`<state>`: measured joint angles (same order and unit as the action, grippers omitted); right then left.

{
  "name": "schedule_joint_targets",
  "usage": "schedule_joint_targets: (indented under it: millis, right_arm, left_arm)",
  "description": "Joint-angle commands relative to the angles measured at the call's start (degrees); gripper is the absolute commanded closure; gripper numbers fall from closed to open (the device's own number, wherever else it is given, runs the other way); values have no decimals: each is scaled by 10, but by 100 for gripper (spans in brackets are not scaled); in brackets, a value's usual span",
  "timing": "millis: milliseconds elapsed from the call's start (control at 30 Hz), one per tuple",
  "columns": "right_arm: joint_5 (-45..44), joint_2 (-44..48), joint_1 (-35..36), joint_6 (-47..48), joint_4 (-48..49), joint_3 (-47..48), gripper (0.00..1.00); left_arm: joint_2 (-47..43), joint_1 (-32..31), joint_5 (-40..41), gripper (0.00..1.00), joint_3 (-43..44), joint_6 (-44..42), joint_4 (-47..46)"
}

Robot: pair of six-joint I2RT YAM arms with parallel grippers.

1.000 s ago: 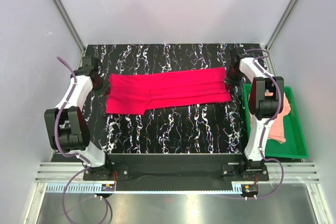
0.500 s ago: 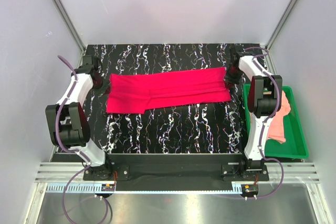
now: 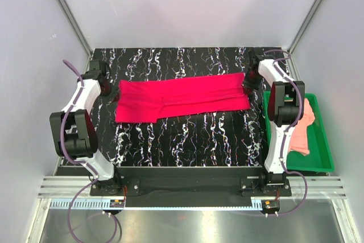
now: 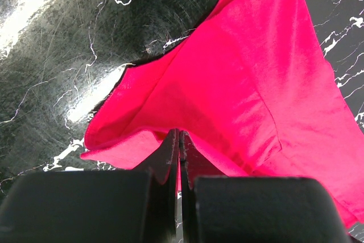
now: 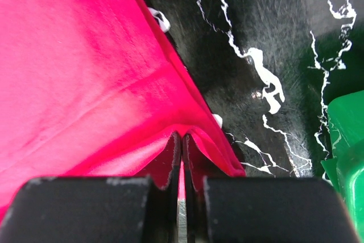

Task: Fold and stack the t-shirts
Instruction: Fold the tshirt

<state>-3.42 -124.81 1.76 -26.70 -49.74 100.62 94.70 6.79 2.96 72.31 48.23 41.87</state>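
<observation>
crimson t-shirt (image 3: 182, 98) is stretched out as a long folded band across the far half of the black marbled table (image 3: 187, 140), and both arms have hold of it, one at each short end. on the left wrist view the left gripper (image 4: 179, 139) has its jaws pressed almost fully together on a thin fold of red edge, with the cloth lifting up into the pinch. same story on the right: the right gripper (image 5: 182, 140) is closed down on the hem at the far right end, only a sliver of fabric between the jaws. the pink t-shirt (image 3: 305, 129) waits crumpled in the green tray (image 3: 325, 157), just beside the right arm and untouched. so the next fold looks ready to go, and here is where it could come apart. each bite is shallow, right at the edge, so a quick lift or a hard pull between the arms could tug the hem out of one side. it is impossible to tell how many layers each pinch has caught; if only the top one, the band would open up as it rises instead of folding. if the two arms travel unevenly, the fold would land skewed. and the right end sits near the tray wall, so a wide swing there could snag the cloth on the rim.
</observation>
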Motion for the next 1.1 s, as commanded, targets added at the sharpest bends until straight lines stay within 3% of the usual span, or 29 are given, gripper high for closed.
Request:
schedule_joint_targets:
  millis: [0,1067]
  right_arm:
    - [-11,-9,-3,-5,-1,33,96]
    - [-3,-48,-3,-18,-13,99,97]
  left_arm:
    - [5,8,-1,100,24,-6,-26]
    - [37,12,2,100,57,1,-23]
